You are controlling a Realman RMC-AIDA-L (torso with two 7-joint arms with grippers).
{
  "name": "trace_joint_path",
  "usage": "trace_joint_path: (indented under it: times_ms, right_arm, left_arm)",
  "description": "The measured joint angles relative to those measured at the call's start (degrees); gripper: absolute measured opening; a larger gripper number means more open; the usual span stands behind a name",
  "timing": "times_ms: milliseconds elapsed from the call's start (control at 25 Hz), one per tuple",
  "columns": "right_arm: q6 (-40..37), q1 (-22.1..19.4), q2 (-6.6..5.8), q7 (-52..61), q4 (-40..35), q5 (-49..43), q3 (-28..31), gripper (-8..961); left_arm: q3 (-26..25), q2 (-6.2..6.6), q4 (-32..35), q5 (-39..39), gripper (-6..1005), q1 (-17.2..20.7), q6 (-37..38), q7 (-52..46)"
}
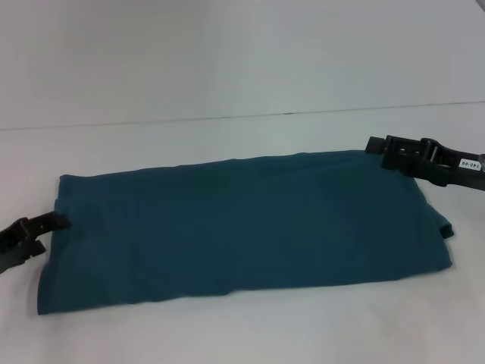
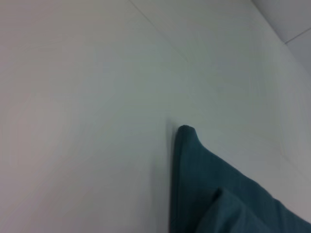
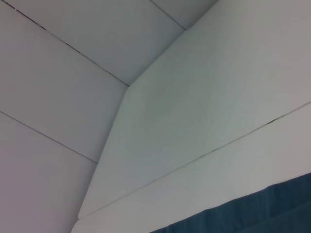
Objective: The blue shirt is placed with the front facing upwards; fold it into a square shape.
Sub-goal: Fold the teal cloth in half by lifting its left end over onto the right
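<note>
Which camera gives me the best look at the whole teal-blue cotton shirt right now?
The head view: the teal-blue cotton shirt lies there entire, folded into a long band on the white table, plain side up. The left wrist view catches only one folded corner, and the right wrist view only a strip of its edge.

Under my work lies a white table (image 1: 242, 334), smooth and matte. Its far edge runs across my head view as 1 thin dark line. Beyond that line stands a pale wall (image 1: 227, 53), plain and unmarked. My right wrist camera shows white panels (image 3: 58, 97) crossed by thin dark seams, and my left wrist camera shows more white surface (image 2: 82, 121) with faint seams.
</note>
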Motion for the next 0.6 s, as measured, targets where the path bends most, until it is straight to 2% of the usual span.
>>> trace_joint_path:
  times_ms: [600]
  right_arm:
    - [0.00, -0.24, -0.09, -0.08, 0.00, 0.00, 0.00, 703]
  left_arm:
    - [-0.12, -0.25, 0.09, 0.80, 792, 0.31, -0.99, 2.44]
